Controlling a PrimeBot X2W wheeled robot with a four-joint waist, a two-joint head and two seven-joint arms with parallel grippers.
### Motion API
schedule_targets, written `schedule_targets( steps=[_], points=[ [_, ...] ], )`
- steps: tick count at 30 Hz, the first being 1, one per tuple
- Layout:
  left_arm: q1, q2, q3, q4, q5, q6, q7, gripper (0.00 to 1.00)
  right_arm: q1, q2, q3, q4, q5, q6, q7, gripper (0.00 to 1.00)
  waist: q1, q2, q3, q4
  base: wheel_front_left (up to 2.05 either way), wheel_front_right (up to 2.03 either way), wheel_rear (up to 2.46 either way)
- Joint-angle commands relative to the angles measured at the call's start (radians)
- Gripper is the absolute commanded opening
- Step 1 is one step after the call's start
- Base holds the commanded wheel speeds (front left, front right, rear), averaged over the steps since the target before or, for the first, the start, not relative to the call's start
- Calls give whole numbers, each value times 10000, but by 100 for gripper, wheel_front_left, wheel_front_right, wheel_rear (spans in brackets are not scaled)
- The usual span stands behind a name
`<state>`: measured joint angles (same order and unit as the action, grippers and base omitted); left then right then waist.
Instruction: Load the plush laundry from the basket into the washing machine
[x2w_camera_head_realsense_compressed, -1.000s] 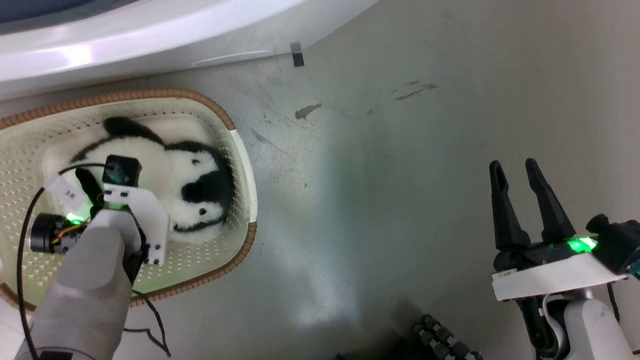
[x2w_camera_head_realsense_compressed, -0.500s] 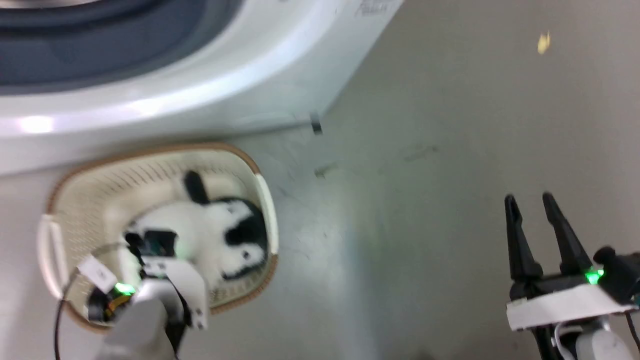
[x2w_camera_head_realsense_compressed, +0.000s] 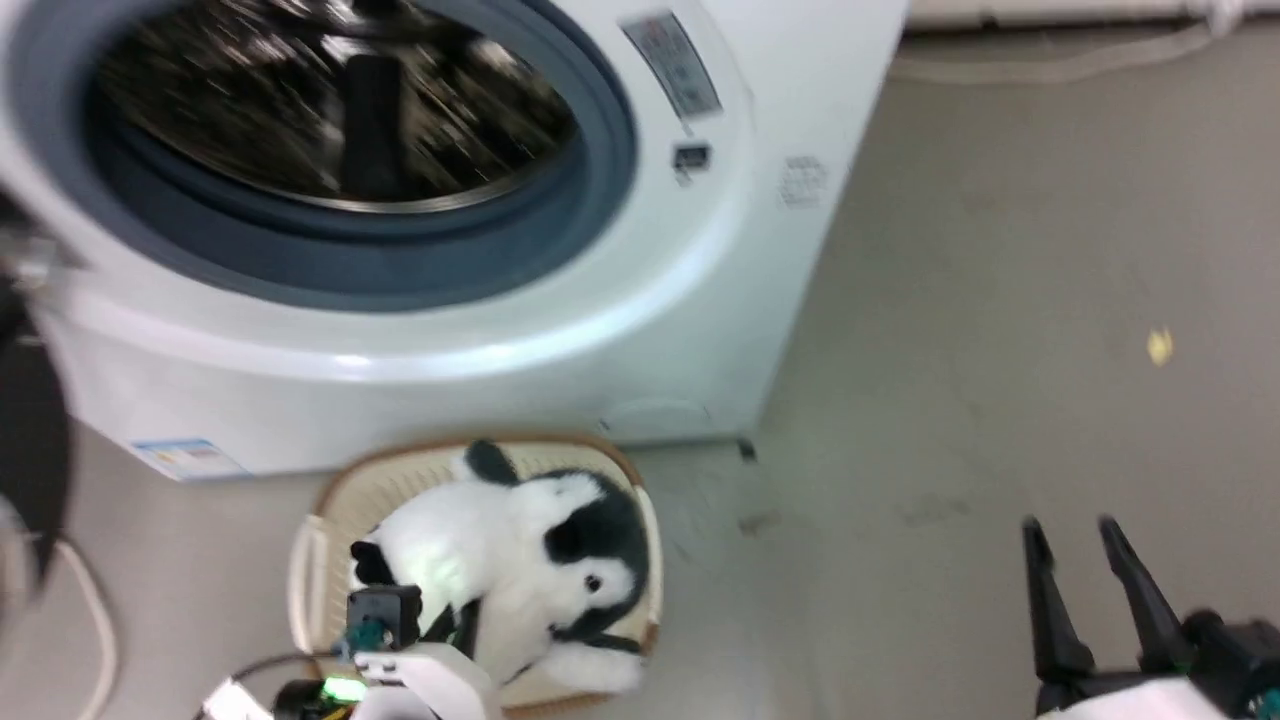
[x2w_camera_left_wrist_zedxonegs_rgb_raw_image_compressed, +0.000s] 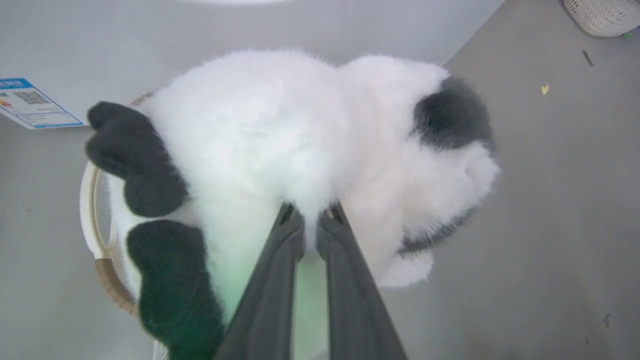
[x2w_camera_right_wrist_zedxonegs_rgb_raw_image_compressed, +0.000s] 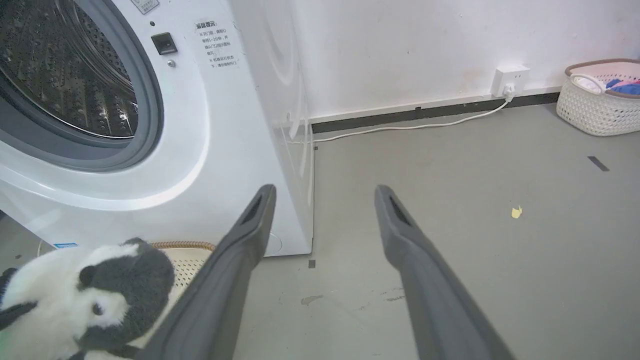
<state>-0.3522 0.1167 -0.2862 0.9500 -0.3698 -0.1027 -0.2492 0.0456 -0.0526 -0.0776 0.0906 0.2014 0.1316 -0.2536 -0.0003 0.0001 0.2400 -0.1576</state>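
Observation:
The black-and-white panda (x2w_camera_left_wrist_zedxonegs_rgb_raw_image_compressed: 300, 140) hangs over the cream basket (x2w_camera_left_wrist_zedxonegs_rgb_raw_image_compressed: 90, 215), and my left gripper (x2w_camera_left_wrist_zedxonegs_rgb_raw_image_compressed: 311, 220) is shut on its white fur. In the head view the panda (x2w_camera_head_realsense_compressed: 500, 560) covers most of the basket (x2w_camera_head_realsense_compressed: 320, 530) at the bottom, just in front of the washing machine (x2w_camera_head_realsense_compressed: 700, 330). The washer's steel drum (x2w_camera_head_realsense_compressed: 330, 110) is open inside its grey seal. My right gripper (x2w_camera_head_realsense_compressed: 1090, 560) is open at the lower right, over bare floor. From the right wrist, that gripper (x2w_camera_right_wrist_zedxonegs_rgb_raw_image_compressed: 325, 195) has its fingers wide apart, with the panda (x2w_camera_right_wrist_zedxonegs_rgb_raw_image_compressed: 75, 300) at the lower left.
The washer's dark door rim (x2w_camera_head_realsense_compressed: 30, 450) hangs at the left edge. A second pale basket with clothes (x2w_camera_right_wrist_zedxonegs_rgb_raw_image_compressed: 600, 100) stands by the far wall, near a wall socket (x2w_camera_right_wrist_zedxonegs_rgb_raw_image_compressed: 510, 77) with a white cable. Grey floor stretches to the right of the washer.
The head camera has tilted up, bringing the washer's drum into view. The panda, which lay in the basket, has risen above its rim in my left gripper. The right gripper stays open.

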Motion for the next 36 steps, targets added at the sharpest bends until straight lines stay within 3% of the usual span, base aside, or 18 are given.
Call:
schedule_targets(
  steps=[1,9,17,28,36],
  points=[
    [487,-57,158,-806,19,151,-121,0,261,24,-53,4,-33,-9,-82,100,3,-1,-1101,881,0,0,0],
    [2449,-39,1066,-5740,584,889,-124,0,698,24,4,-116,-13,-9,-82,100,3,-1,-1520,1243,0,0,0],
    [1759,739,1591,-8280,855,1196,318,0,325,24,242,-328,-65,-9,-82,100,3,-1,-501,955,0,0,0],
    [-1941,2069,2197,-8968,795,1121,2619,0,-1007,24,385,-464,724,-9,-82,100,3,-1,2099,-3,0,0,0],
    [-5298,2845,1853,-7075,1034,632,4182,0,-1825,24,557,-359,1092,-9,-82,100,3,-1,3429,-641,0,0,0]
  ],
)
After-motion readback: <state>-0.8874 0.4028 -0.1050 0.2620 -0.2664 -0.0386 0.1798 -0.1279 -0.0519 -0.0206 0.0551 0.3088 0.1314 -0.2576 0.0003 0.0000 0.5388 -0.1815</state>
